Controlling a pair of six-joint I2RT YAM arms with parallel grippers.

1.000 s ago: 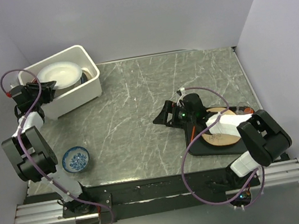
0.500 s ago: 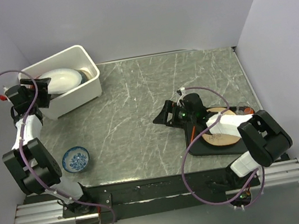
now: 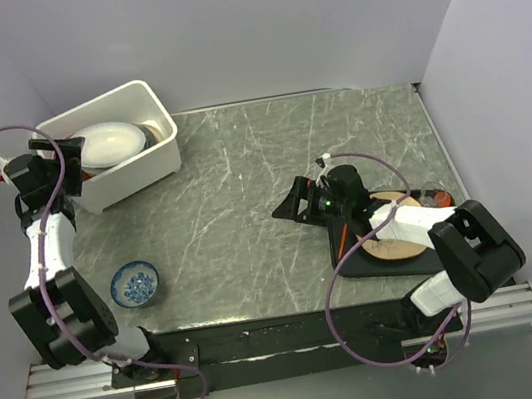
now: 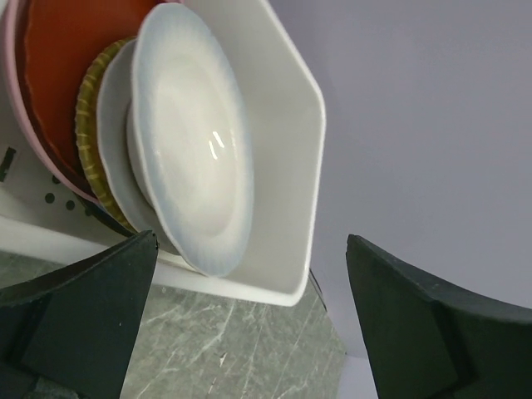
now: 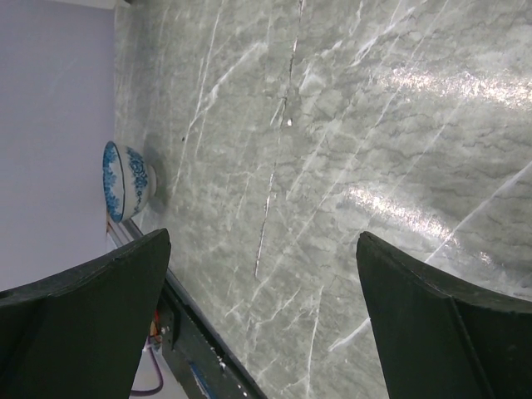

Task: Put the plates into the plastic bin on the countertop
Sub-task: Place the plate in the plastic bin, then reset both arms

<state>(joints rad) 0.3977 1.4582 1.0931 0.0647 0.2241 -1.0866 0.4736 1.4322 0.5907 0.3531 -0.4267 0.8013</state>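
The white plastic bin [image 3: 143, 172] stands at the back left of the countertop [image 3: 245, 193]. A light blue plate [image 3: 111, 141] lies on top of the stack inside it. In the left wrist view the light blue plate [image 4: 193, 158] rests on a woven yellow plate [image 4: 90, 112], a red-orange plate [image 4: 71, 50] and a pink plate [image 4: 12, 91], inside the bin [image 4: 287, 166]. My left gripper [image 3: 71, 159] [image 4: 249, 324] is open just outside the bin's left end, holding nothing. My right gripper [image 3: 287, 208] [image 5: 262, 324] is open and empty over bare countertop [image 5: 349, 141]. A cream plate [image 3: 395, 238] lies under the right arm.
A flat black tray [image 3: 355, 264] at the right carries the cream plate; something red-orange [image 3: 436, 197] shows at its far edge. A small blue-and-white bowl [image 3: 135, 284] [image 5: 125, 181] sits near the front left. Walls close in the table at the left, back and right.
My left gripper has opened, let go of the light blue plate in the bin and drawn back to the left. The right arm has hardly moved.
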